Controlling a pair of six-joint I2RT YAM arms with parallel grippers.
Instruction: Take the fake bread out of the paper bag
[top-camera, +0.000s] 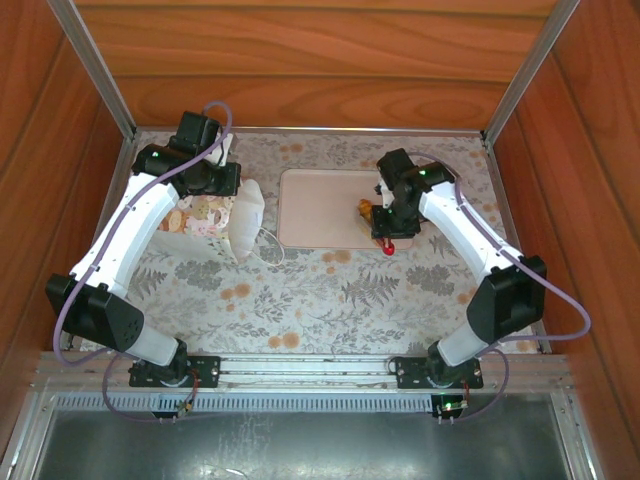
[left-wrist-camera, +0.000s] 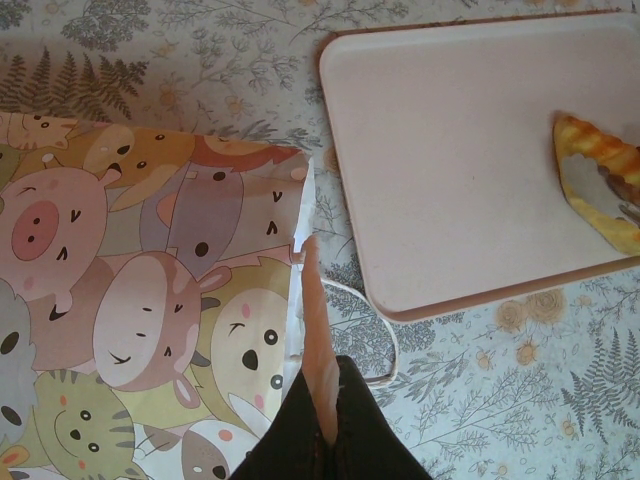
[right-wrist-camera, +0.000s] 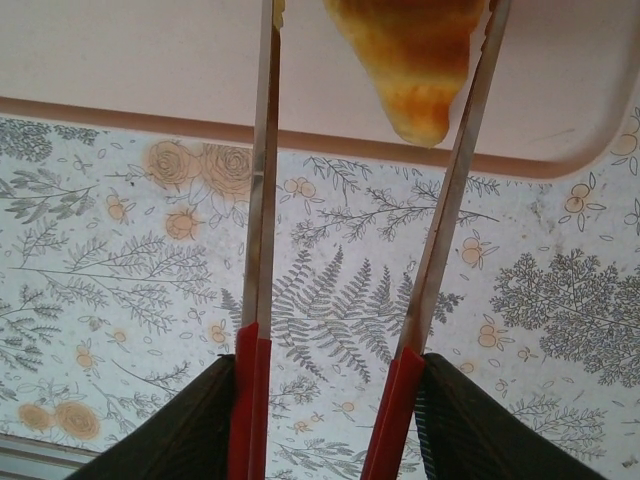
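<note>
Running off the right wrist view, the croissant (right-wrist-camera: 415, 60) is half hidden.

From overhead I have the left gripper (top-camera: 226, 196) closed at the upper edge of the paper bag (top-camera: 215, 215). The bag lies on its side on the floral cloth (top-camera: 330, 290) just left of the beige tray (top-camera: 315, 205), with its white mouth toward the tray and a cord handle (top-camera: 268, 247) trailing onto the cloth. My right gripper (top-camera: 376, 216) sits over the tray's right end, at one golden-brown piece of fake bread (top-camera: 365, 209) lying there; from up here I can't tell how wide its jaws stand.
</note>
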